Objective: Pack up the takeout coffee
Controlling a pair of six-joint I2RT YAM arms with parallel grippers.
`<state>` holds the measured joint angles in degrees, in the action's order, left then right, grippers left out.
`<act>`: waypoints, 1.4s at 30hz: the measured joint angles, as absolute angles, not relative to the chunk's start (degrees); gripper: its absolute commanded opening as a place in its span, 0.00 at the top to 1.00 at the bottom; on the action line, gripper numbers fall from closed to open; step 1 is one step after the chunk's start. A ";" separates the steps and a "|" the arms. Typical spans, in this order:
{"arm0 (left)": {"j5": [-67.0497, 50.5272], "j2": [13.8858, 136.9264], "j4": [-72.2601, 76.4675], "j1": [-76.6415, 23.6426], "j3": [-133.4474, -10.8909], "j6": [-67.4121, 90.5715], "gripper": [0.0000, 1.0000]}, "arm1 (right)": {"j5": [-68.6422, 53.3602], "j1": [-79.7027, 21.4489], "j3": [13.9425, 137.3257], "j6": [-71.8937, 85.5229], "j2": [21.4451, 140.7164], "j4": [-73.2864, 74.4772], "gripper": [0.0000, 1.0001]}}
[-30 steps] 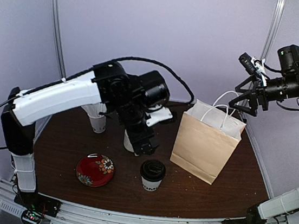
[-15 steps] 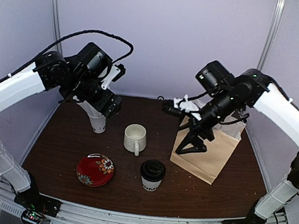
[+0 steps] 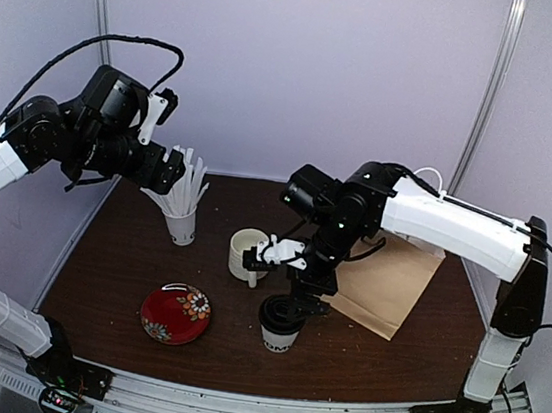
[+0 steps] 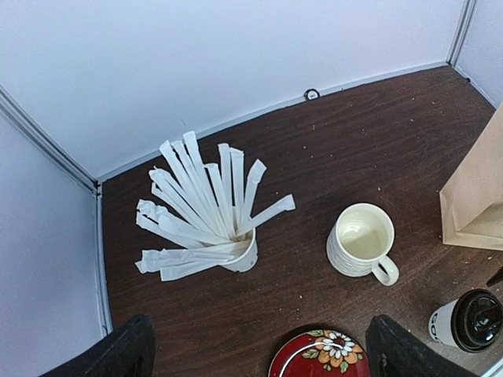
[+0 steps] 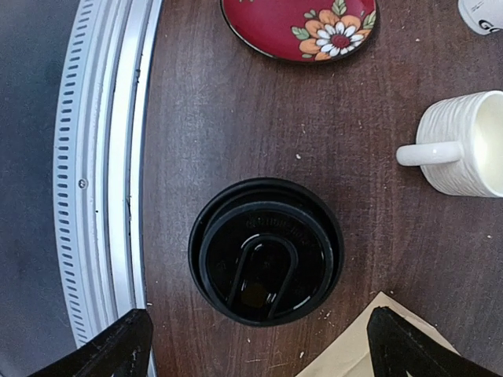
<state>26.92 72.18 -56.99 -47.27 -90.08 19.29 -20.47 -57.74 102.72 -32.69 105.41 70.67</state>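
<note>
The takeout coffee [image 3: 279, 330], a white paper cup with black lettering and a black lid, stands near the table's front centre. From straight above, the right wrist view shows its lid [image 5: 266, 251]. My right gripper [image 3: 291, 295] hangs open just over the lid, its fingertips [image 5: 118, 345] wide to either side and touching nothing. The brown paper bag [image 3: 392, 286] stands right of the cup, partly hidden by my right arm. My left gripper [image 3: 168, 168] is open and empty, raised at the back left above the straw cup. The left wrist view catches the coffee [image 4: 466, 320] at its lower right.
A paper cup of white straws [image 3: 183, 217] stands at the back left. A white ceramic mug [image 3: 246, 253] sits just behind the coffee. A red flowered plate [image 3: 175, 313] lies left of the coffee. The metal front rail [image 5: 102, 157] runs close by the cup.
My right arm has swung from above the bag down across the table to hover over the coffee lid. My left arm has pulled back from the centre to the back left.
</note>
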 measured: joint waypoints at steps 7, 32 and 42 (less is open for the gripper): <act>27.07 71.68 -57.10 -46.81 -87.72 19.90 0.02 | -18.09 -59.35 102.72 -31.51 108.99 69.52 0.04; 26.81 71.66 -57.08 -46.59 -86.13 20.08 0.02 | -14.33 -61.39 102.78 -29.91 112.95 68.25 0.28; 26.65 71.92 -57.10 -46.48 -85.91 20.08 0.03 | -12.88 -62.22 102.80 -29.76 112.95 68.25 0.28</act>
<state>26.65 71.92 -57.10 -46.48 -85.91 20.08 -12.88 -62.22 102.80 -29.76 112.95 68.25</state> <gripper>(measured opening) 0.975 0.763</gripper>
